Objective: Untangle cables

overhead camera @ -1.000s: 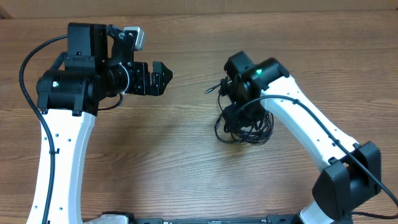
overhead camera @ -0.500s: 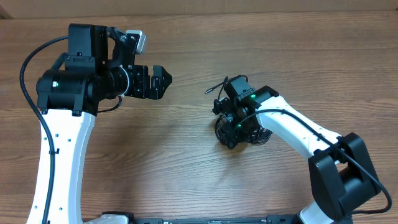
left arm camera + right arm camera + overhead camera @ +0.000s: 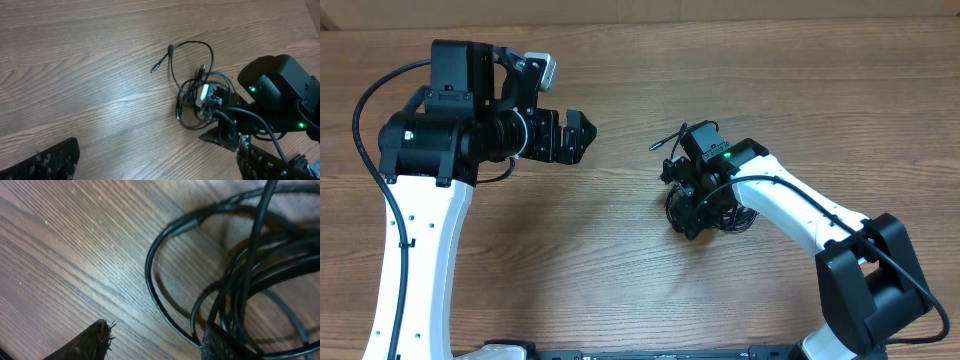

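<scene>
Left gripper [image 3: 584, 128] is hanging with jaws apart; right gripper [image 3: 160, 332] is sitting, jaws parted, among the black cables [image 3: 179, 102] on the wood-grain counter [image 3: 620, 260].

We see even, bright light falling from above on the table [image 3: 620, 250], and the overhead view is sharp. In the left wrist view a pale sheen lies on the grain left of the cables [image 3: 197, 85], whose shadows are short and soft. In the right wrist view the cables sit very close and slightly soft, with a blurred brown shadow beneath them; below-left of them a fingertip [image 3: 92, 341] of the right gripper [image 3: 160, 347] is a dark blur
</scene>
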Tool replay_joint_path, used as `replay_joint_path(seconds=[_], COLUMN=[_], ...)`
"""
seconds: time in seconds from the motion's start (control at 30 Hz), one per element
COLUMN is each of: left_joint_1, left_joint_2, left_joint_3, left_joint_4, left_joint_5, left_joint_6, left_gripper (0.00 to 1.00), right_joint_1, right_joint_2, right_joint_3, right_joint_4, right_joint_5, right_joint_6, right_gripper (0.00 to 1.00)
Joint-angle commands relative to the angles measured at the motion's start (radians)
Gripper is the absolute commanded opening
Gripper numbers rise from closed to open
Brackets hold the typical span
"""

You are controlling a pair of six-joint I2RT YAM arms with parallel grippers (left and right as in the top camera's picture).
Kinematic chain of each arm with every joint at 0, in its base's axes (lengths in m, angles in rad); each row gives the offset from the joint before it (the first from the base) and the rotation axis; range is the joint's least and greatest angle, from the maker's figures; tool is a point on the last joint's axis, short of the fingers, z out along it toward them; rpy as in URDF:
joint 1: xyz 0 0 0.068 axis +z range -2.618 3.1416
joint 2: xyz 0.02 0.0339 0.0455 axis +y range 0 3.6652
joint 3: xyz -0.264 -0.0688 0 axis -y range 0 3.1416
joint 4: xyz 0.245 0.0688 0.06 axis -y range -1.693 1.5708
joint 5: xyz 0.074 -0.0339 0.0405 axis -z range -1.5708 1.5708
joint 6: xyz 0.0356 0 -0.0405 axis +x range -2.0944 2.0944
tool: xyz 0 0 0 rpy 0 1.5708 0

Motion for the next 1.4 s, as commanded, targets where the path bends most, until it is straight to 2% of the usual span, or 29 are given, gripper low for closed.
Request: replay_joint_path(seconds=[0.0, 0.2, 0.27, 0.3, 0.33, 0.4, 0.47, 0.5, 0.53, 0.6, 0.83, 0.87, 0.9, 0.93, 0.97, 1.03, 1.1, 1.37], left_joint_1=[0.003, 0.003, 0.003, 0.003, 0.003, 0.003, 0.003, 0.003, 0.003, 0.003, 0.003, 0.003, 0.003, 0.003, 0.003, 0.003, 0.003, 0.003], left_joint_2=[-0.024, -0.024, -0.024, -0.024, -0.024, -0.024, -0.024, -0.024, -0.024, -0.024, -0.021, -0.021, -0.021, -0.021, -0.021, -0.021, -0.021, -0.021], left_joint_3=[0.024, 0.024, 0.024, 0.024, 0.024, 0.024, 0.024, 0.024, 0.024, 0.024, 0.023, 0.023, 0.023, 0.023, 0.023, 0.023, 0.023, 0.023], left_joint_4=[-0.006, -0.006, -0.005, -0.006, -0.006, -0.006, -0.007, -0.006, -0.006, -0.005, -0.008, -0.009, -0.01, -0.011, -0.014, -0.019, -0.026, -0.033], left_joint_5=[-0.023, -0.023, -0.023, -0.023, -0.023, -0.023, -0.023, -0.023, -0.023, -0.023, -0.023, -0.024, -0.026, -0.031, -0.039, -0.05, -0.053, -0.056], left_joint_6=[0.027, 0.027, 0.027, 0.027, 0.027, 0.027, 0.027, 0.027, 0.027, 0.027, 0.027, 0.027, 0.029, 0.031, 0.031, 0.034, 0.042, 0.041], left_gripper=[1.0, 1.0, 1.0, 1.0, 1.0, 1.0, 1.0, 1.0, 1.0, 1.0, 1.0, 1.0, 1.0, 1.0, 1.0, 1.0, 1.0, 1.0], right_joint_1=[0.001, 0.0, 0.0, 0.0, 0.0, 0.0, 0.0, 0.0, 0.001, 0.001, 0.0, 0.0, 0.0, 0.0, 0.0, 0.0, 0.0, 0.0], right_joint_2=[-0.018, -0.018, -0.018, -0.018, -0.018, -0.018, -0.018, -0.018, -0.018, -0.018, -0.016, -0.016, -0.016, -0.017, -0.017, -0.018, -0.018, -0.018], right_joint_3=[-0.043, -0.081, -0.081, -0.081, -0.081, -0.081, -0.082, -0.082, -0.082, -0.085, -0.128, -0.128, -0.128, -0.125, -0.118, -0.099, -0.072, 0.058], right_joint_4=[-0.002, -0.04, -0.042, -0.041, -0.041, -0.041, -0.041, -0.039, -0.037, -0.03, 0.059, 0.067, 0.073, 0.075, 0.071, 0.045, 0.009, -0.152], right_joint_5=[-0.018, -0.018, -0.032, -0.049, -0.072, -0.085, -0.101, -0.111, -0.115, -0.119, -0.131, -0.123, -0.121, -0.122, -0.121, -0.121, -0.121, -0.11], right_joint_6=[0.029, 0.029, 0.03, 0.029, 0.029, 0.029, 0.029, 0.029, 0.029, 0.029, 0.029, 0.029, 0.029, 0.029, 0.029, 0.029, 0.029, 0.029], right_gripper=[0.58, 0.61, 0.44, 0.28, 0.06, 0.04, 0.13, 0.14, 0.13, 0.04, 0.04, 0.15, 0.6, 0.86, 0.87, 0.82, 0.73, 0.74])
